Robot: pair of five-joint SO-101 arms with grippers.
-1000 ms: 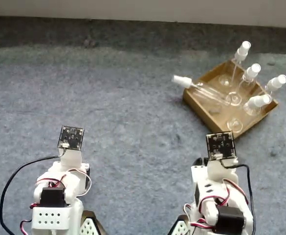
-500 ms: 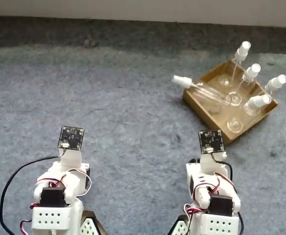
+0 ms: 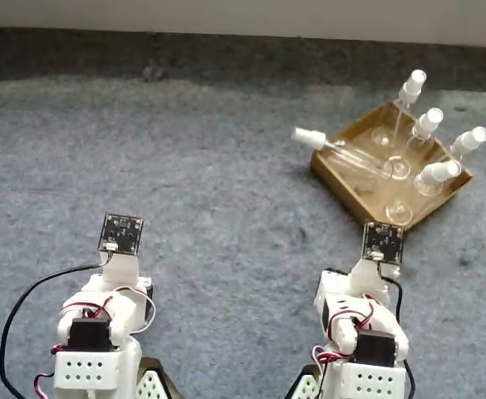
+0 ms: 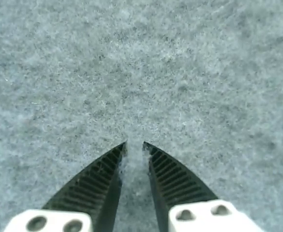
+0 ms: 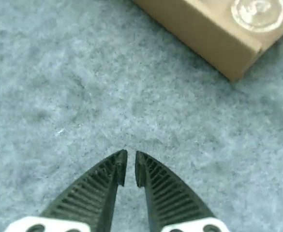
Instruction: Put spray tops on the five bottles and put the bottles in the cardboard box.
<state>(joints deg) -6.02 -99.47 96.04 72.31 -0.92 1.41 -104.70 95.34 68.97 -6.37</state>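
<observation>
While the cardboard box [image 3: 348, 198] rests on the grey, felt-like surface [image 3: 193, 166], all five bottles [image 3: 408, 146] are seen within it. The box is shallow, open-topped and plain brown, and it is turned so that one corner faces the arms. The bottles are of clear material with slim bodies and round bases, and each is fitted with a white spray top [image 3: 429, 121]. Four of them lean at various angles inside the box. The fifth bottle [image 3: 360, 157] is laid nearly flat across the box's rim, so that its white top juts out past the box's wall and over the surface.

The right pincer [image 5: 130, 153] is held over bare surface just beside the box's near corner, where the brown wall [image 5: 204, 30] and one clear round bottle base [image 5: 257, 8] are seen in the right wrist view. Its black ribbed fingers [image 5: 100, 181] are drawn together, with only a thin slit left between the tips, and nothing is gripped.

The left pincer [image 4: 134, 145] is kept well apart from the box, over bare surface. Its fingers are likewise brought almost together, with a narrow gap between them, and nothing is clamped.
</observation>
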